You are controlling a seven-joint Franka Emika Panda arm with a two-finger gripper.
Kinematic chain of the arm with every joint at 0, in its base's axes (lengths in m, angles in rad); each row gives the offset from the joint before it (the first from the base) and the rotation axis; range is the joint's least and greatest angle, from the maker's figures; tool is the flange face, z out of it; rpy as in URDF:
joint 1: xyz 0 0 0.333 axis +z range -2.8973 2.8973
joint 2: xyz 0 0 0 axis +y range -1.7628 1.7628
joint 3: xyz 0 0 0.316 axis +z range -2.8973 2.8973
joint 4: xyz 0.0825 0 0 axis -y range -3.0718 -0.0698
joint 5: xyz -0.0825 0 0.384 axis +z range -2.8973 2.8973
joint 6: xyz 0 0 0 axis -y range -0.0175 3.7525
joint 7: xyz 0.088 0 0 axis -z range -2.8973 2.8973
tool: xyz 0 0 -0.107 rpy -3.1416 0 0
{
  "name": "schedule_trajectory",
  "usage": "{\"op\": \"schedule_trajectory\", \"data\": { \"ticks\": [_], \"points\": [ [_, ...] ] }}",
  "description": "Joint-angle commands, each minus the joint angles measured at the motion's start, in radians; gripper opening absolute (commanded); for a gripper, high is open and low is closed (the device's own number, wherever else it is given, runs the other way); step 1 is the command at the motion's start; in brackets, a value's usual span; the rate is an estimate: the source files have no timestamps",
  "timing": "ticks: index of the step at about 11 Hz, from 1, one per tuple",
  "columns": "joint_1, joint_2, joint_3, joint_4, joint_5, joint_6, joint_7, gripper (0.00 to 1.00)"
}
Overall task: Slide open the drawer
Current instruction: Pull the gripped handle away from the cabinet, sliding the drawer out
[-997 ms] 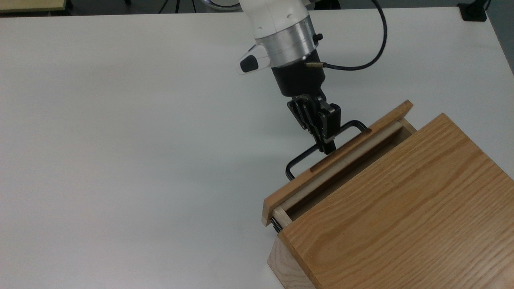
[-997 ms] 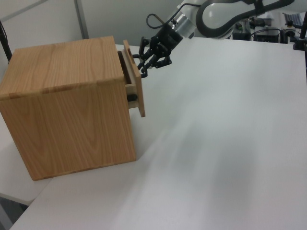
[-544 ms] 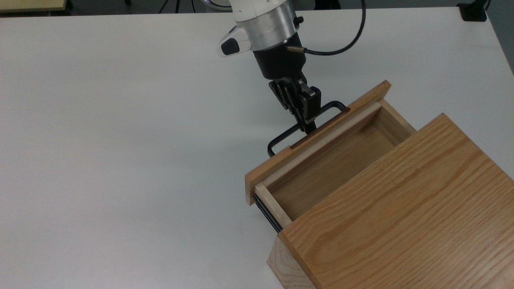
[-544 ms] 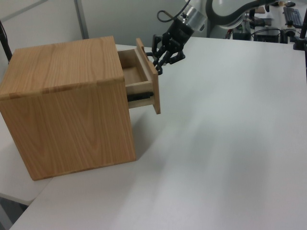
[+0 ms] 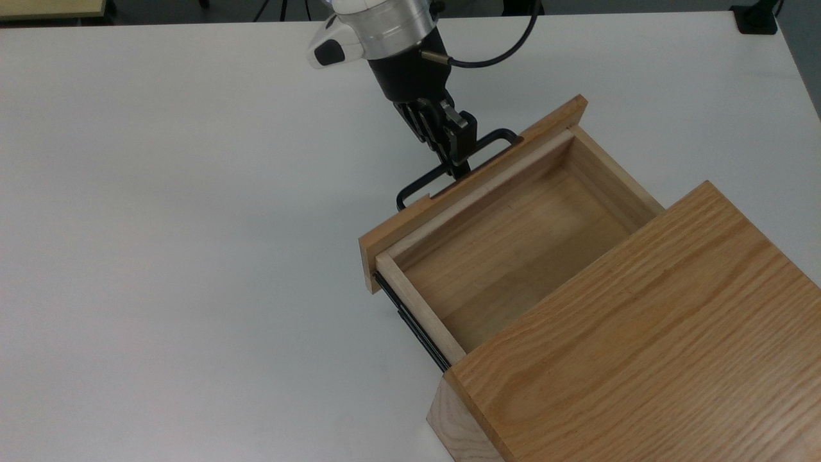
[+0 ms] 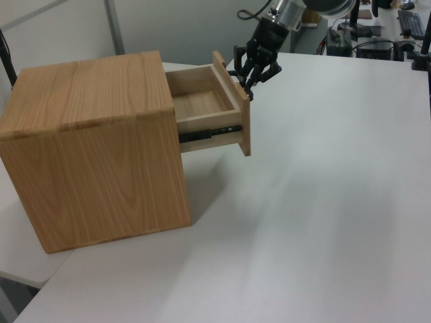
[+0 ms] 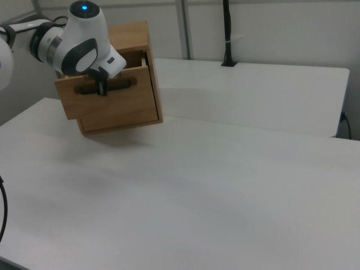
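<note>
The pincer (image 5: pixel 457 168) is clamped on the thin black handle (image 5: pixel 423 182) of the drawer (image 5: pixel 507 237), which stands well out of the oak cabinet (image 5: pixel 641 359) on the white counter (image 5: pixel 192 192) (empty, rigid wood on black rails, so it likely glides lightly; the handle's middle is the sensible hold).

Drawer (image 5: pixel 507 250) light wood, black handle (image 5: pixel 417 185); cabinet (image 5: pixel 641 359) oak-grain; table (image 5: pixel 160 224) white.
</note>
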Motion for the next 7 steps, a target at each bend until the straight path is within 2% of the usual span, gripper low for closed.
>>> {"op": "schedule_trajectory", "data": {
  "ticks": [1, 5, 7],
  "points": [
    [-0.025, -0.063, -0.008, -0.047, -0.041, -0.099, -0.041, 0.05],
    [-0.068, -0.083, -0.011, -0.056, -0.071, -0.200, -0.044, 0.07],
    [-0.073, -0.105, -0.014, -0.053, -0.074, -0.266, -0.102, 0.15]
  ]
}}
